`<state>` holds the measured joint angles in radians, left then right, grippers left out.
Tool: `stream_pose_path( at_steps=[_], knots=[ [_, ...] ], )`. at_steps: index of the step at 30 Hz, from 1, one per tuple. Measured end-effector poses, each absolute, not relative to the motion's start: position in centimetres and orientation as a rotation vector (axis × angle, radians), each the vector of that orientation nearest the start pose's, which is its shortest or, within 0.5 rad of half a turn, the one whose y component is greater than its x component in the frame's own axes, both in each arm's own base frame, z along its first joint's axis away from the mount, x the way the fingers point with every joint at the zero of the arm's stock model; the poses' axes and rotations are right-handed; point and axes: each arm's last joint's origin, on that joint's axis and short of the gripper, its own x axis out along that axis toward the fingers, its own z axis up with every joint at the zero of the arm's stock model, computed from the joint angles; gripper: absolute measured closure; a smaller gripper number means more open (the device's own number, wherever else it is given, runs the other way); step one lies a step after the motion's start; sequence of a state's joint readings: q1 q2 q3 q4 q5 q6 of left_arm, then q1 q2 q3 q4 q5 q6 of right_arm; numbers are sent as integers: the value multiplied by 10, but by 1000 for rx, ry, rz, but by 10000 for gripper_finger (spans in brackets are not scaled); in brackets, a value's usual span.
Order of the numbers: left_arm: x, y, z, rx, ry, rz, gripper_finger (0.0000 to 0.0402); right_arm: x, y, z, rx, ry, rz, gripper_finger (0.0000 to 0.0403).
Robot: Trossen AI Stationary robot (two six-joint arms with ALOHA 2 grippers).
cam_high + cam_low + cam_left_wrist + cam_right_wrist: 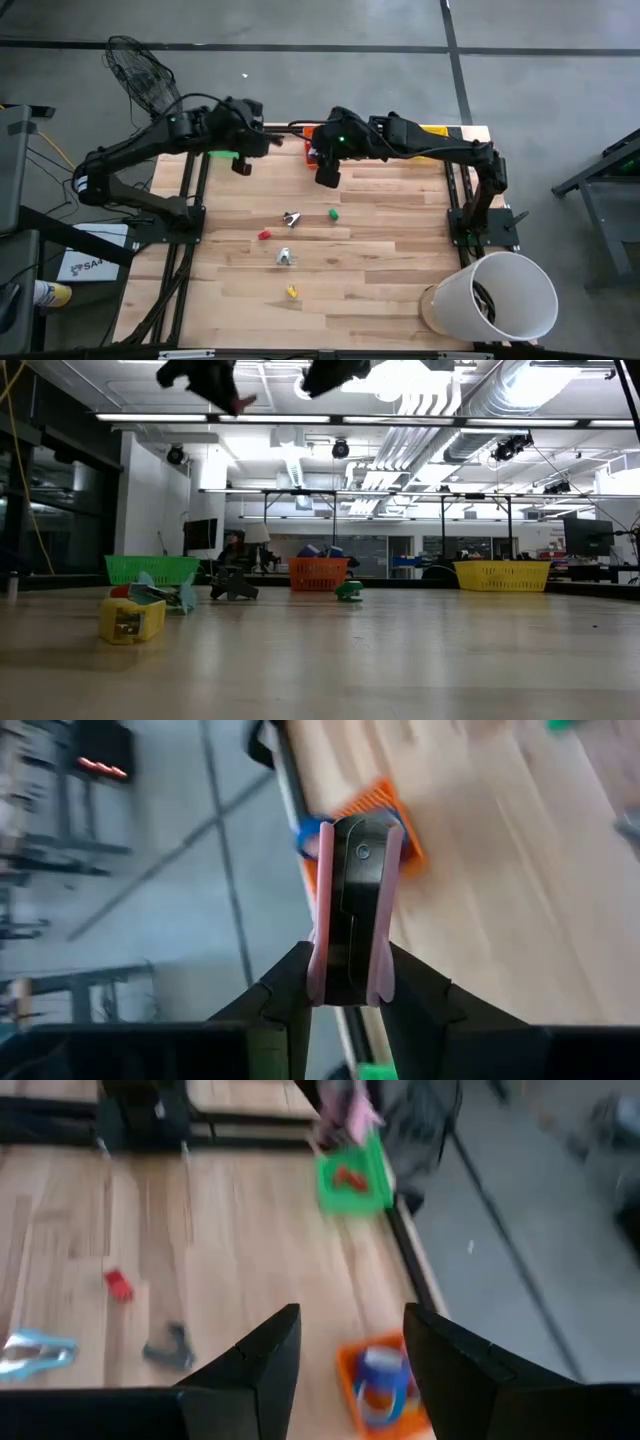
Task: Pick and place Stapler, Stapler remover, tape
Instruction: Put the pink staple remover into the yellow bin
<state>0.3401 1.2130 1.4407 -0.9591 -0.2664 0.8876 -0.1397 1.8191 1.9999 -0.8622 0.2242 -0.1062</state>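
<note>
My left gripper [243,160] hangs high over the table's far edge, between the green bin [222,155] and the orange bin [312,140]. It is shut on a black stapler with pink sides [352,890]. In the low view the stapler's pink tip [243,402] shows at the top. My right gripper [345,1350] is open and empty above the orange bin [350,1370]. A blue tape roll [380,1370] lies in that bin. A dark stapler remover [290,218] and a light-blue one [284,257] lie on the table. I see another tape roll in the orange bin. My left gripper pinches the stapler's rear end [350,970] between its two fingers [285,985], one on each pink side. The stapler runs along the fingers and sticks out well past their tips. It is lifted clear of the table, in the air near the orange bin [400,820].
A yellow bin [430,130] stands at the far right edge. Small green [333,213], red [264,235] and yellow [291,292] blocks lie mid-table. The green bin [352,1180] holds something red. A white bucket [500,295] stands off the near right corner.
</note>
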Motion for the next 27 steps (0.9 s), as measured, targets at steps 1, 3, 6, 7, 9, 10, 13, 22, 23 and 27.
stream_pose_path(
  at_steps=[1, 3, 6, 7, 9, 10, 13, 22, 23, 27],
  knots=[
    [208, 82, 406, 795, 919, 219, 310, 387, -59, 404, -159, 677, -301, 233],
    [208, 81, 415, 795, 866, 222, 310, 391, -54, 409, -226, 629, -272, 233],
    [208, 80, 426, 795, 795, 216, 310, 396, -46, 415, -328, 560, -251, 234],
    [209, 80, 428, 796, 773, 217, 310, 397, -44, 418, -361, 539, -248, 234],
    [211, 80, 429, 795, 742, 208, 310, 400, -41, 422, -417, 495, -259, 233],
    [211, 79, 430, 794, 732, 202, 310, 401, -40, 424, -441, 480, -274, 233],
    [212, 79, 431, 794, 709, 197, 310, 402, -40, 428, -490, 455, -332, 233],
    [215, 79, 435, 795, 653, 191, 309, 405, -44, 428, -550, 444, -296, 233],
    [215, 79, 435, 795, 653, 191, 309, 406, -44, 427, -560, 445, -302, 233],
    [215, 79, 435, 795, 652, 191, 309, 409, -45, 426, -588, 439, -329, 231]
  ],
)
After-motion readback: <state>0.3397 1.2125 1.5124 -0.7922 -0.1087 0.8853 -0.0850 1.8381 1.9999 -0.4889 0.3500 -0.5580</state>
